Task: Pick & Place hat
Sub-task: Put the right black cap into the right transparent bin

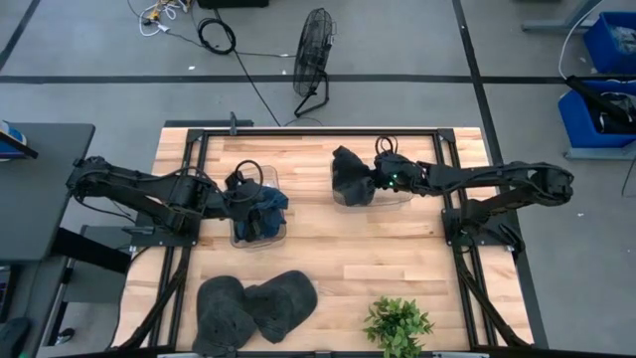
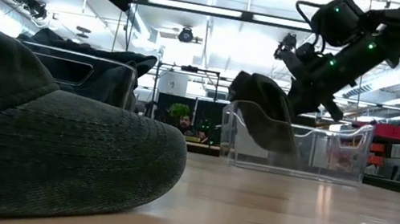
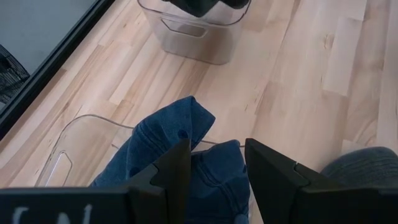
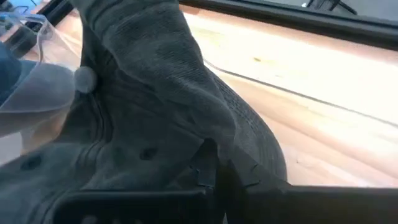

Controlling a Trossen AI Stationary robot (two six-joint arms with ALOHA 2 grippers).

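A dark grey hat (image 1: 350, 179) hangs from my right gripper (image 4: 217, 165), which is shut on it over the far right clear bin (image 1: 397, 199). In the low view the hat (image 2: 261, 110) droops over that bin's left wall (image 2: 226, 129). A blue hat (image 1: 266, 211) lies crumpled in the left clear bin (image 1: 238, 239). My left gripper (image 3: 216, 149) is open at it. Two more grey hats (image 1: 224, 310) (image 1: 286, 296) lie on the table's near side. My left gripper stands open at the blue hat's top fold (image 3: 214, 165); whether the fingers touch the cloth, I cannot tell. My right gripper pinches a bunched fold of the grey hat's crown (image 4: 202, 134) between its two fingers, coming from the table's right and slanting down. The hat hangs slack below the fingers, its lower part inside the bin.
A small green plant (image 1: 397, 323) stands at the near edge, right of centre. A black frame rail (image 1: 318, 131) borders the table's far side. Bare wood (image 1: 378, 254) lies between the bins and the near hats. A floor fan (image 1: 313, 60) stands beyond the table.
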